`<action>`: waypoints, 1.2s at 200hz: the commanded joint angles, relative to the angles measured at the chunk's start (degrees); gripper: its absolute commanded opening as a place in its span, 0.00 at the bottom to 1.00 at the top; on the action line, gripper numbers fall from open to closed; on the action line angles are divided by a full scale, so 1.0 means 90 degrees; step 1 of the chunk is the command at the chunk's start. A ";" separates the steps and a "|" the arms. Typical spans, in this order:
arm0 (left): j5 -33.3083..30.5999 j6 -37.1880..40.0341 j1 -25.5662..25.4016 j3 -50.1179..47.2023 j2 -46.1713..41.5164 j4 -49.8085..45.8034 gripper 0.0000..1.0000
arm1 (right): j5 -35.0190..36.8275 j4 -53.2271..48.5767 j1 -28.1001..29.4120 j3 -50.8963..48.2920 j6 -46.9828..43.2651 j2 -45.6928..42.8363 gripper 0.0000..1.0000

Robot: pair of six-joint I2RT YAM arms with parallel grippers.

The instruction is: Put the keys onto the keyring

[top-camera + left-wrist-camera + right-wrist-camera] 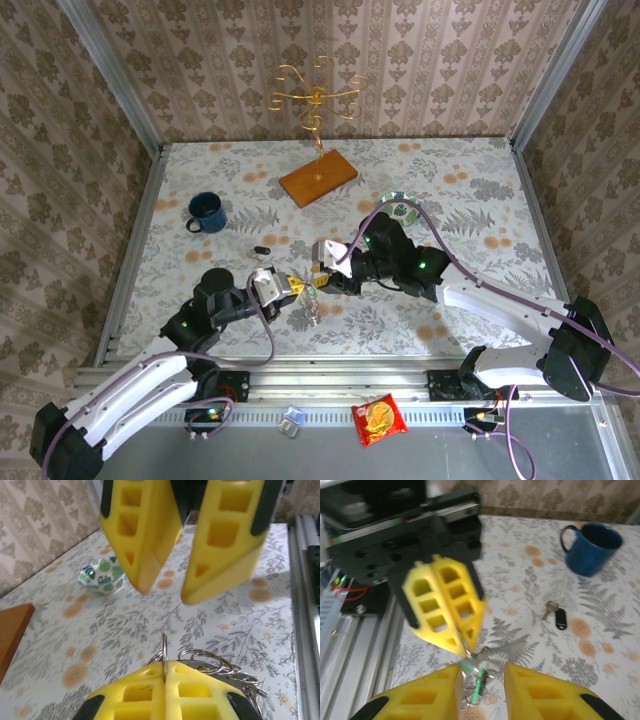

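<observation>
Keys, several rings: black-headed key (262,249) lies flat on table (450,320) at approx 11 o'clock of left gripper (291,288), well apart, nr blue mug (206,212). Left gripper, arm stretched out, is clamped on keyring (200,656); green key (476,686) dangles at it. Right gripper (320,284), at its 3 o'clock, faces it w/ jaws parted, empty. Keys: light, stiff, slick metal, prob best pinched by the plastic head
</observation>
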 commanded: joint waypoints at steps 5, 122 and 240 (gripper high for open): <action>-0.1389 -0.0520 -0.0024 0.0466 -0.0508 -0.0775 0.00 | 0.1069 0.0727 -0.0266 -0.0061 0.1347 -0.0080 0.31; -0.6013 -0.1070 0.0308 0.0959 -0.2165 -0.3077 0.00 | 0.2223 -0.0507 0.0084 0.2886 0.3573 0.3771 0.33; -0.6629 -0.0985 0.0584 0.1011 -0.2527 -0.3260 0.00 | 0.2762 -0.1090 0.0518 0.7089 0.3421 0.7809 0.38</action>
